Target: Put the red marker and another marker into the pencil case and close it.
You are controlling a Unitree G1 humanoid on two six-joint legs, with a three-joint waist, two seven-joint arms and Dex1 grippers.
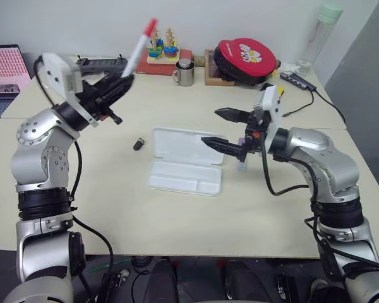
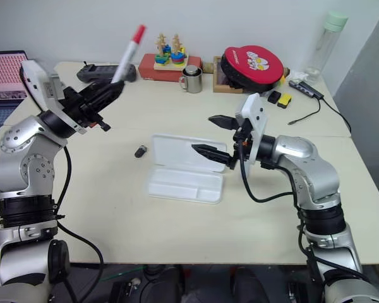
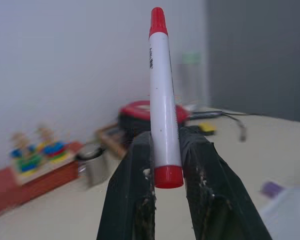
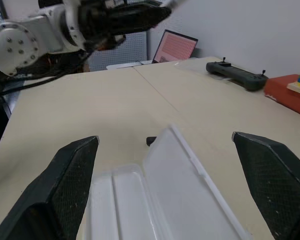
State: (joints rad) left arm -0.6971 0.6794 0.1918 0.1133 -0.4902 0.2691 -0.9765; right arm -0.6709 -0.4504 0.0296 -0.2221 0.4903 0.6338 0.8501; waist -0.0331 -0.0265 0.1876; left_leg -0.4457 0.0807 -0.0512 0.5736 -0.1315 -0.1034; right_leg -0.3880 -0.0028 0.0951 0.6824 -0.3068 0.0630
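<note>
Left eye view: pencil case (image 1: 186, 165) lies open mid-table, both halves empty. Left gripper (image 1: 117, 86), raised w/ fingers clamped on red marker (image 1: 141, 45), cap up. Right gripper (image 1: 222, 130) spread wide, holding nothing, over case's lid edge.

One slim white-barrelled marker with a red cap and red tail (image 1: 141, 47). One short marker with a purple cap (image 1: 241, 153), partly hidden. One flat white plastic pencil case (image 1: 186, 162), lid open. One small black stubby object (image 1: 138, 144). One metal mug (image 1: 185, 72). One round red and black case with a cartoon print (image 1: 245, 59). One wooden ring-stacking toy (image 1: 163, 48) with two posts, on one red box (image 1: 165, 63). One black handheld controller (image 2: 105, 72). One pale green-capped bottle (image 1: 322, 33). One laptop (image 1: 4, 69). Two black two-fingered end effectors: left (image 1: 117, 85), right (image 1: 218, 129). One beige tabletop (image 1: 114, 202).
</note>
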